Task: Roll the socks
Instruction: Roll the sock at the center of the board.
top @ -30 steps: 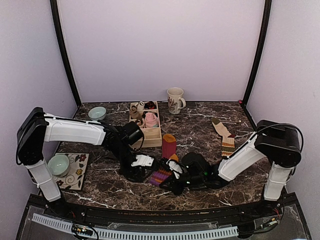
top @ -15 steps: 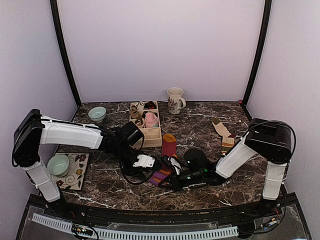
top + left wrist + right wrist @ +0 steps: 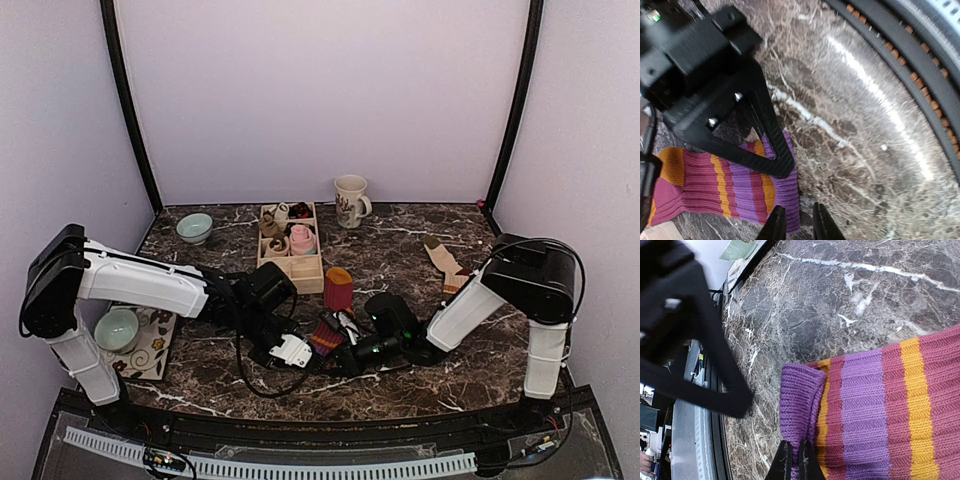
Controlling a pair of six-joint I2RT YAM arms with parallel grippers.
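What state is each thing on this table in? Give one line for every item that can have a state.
striped sock: lying on the table, purple end folded over.
right gripper: shut on the striped sock's folded end.
left gripper: narrowly apart at the sock's purple edge; grip unclear.
sock by the right arm: flat, unrolled.
mug: upright.
teal bowl: upright.
bowl on the mat: upright.
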